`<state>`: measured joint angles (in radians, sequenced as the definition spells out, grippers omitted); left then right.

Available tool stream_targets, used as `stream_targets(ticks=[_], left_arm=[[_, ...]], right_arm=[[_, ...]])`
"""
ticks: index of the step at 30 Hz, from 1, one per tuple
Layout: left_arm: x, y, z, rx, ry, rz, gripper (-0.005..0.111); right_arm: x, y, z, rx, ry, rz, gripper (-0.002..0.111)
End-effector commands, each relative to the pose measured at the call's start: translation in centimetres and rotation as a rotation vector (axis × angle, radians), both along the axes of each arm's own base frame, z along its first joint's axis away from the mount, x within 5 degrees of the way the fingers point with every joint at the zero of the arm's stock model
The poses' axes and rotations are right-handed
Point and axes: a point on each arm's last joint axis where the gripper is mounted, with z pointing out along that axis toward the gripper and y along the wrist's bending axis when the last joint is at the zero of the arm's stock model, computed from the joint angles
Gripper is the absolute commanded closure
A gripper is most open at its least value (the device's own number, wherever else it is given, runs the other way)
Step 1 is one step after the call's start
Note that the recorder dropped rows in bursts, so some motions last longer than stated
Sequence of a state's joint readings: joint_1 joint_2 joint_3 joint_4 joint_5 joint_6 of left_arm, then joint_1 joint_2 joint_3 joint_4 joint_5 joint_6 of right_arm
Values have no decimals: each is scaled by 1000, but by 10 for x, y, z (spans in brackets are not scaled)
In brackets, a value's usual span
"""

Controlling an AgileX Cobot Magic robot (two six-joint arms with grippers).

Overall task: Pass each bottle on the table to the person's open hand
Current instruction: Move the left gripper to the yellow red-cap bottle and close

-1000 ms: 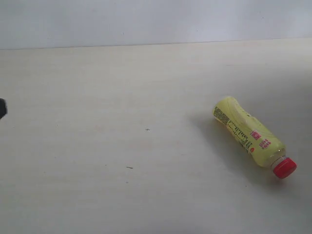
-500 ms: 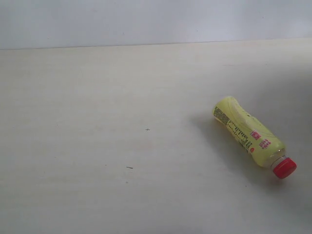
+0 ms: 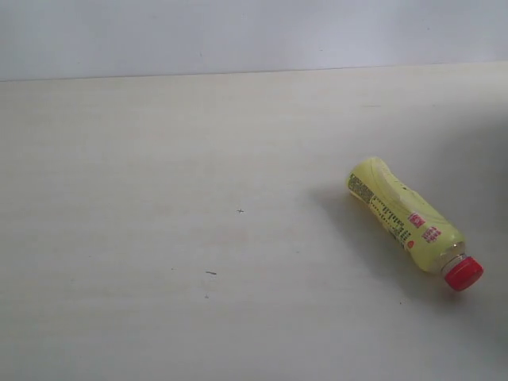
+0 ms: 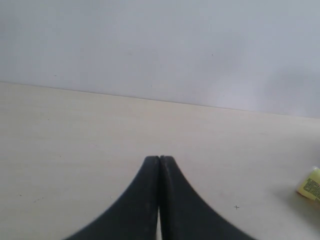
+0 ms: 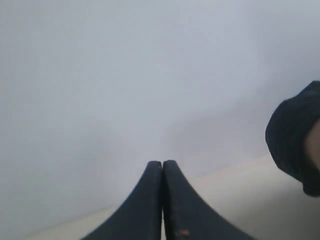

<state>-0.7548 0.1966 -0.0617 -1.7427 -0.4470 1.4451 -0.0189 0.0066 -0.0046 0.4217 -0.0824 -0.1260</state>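
One yellow bottle (image 3: 403,216) with a red cap (image 3: 463,274) lies on its side on the beige table (image 3: 159,238), at the right of the exterior view. A corner of the yellow bottle (image 4: 311,185) shows at the edge of the left wrist view. No other bottle is in view. My left gripper (image 4: 159,159) is shut and empty, raised over the table and well away from the bottle. My right gripper (image 5: 162,163) is shut and empty too, facing the wall. A black sleeve cuff (image 5: 292,142) with a sliver of skin (image 5: 314,145) shows in the right wrist view; the open hand itself is hidden. Neither gripper appears in the exterior view.
A pale grey wall (image 3: 254,36) runs behind the table's far edge. A few tiny dark specks (image 3: 210,273) mark the tabletop.
A dark part of the left arm at the exterior view's left edge has left the picture. The yellow bottle has not moved.
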Motion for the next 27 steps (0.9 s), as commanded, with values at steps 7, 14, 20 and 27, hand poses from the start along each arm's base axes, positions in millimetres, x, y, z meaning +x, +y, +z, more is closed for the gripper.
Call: stream_targets(ticks=[7,14,20,27], left_arm=[[0,0,-2,-3,3,1,106],[0,0,-2,-2,3,1,106],[0,0,-2,-2,3,1,106],[0,0,-2,-2,3,1,106]], right_arm=[[-18,-9,53,208,-431,-30,108],[37,1,162,55,-125,30,108],[130,5,199,-173,506,101,108],[216,24,158,-288,1021,484,108]])
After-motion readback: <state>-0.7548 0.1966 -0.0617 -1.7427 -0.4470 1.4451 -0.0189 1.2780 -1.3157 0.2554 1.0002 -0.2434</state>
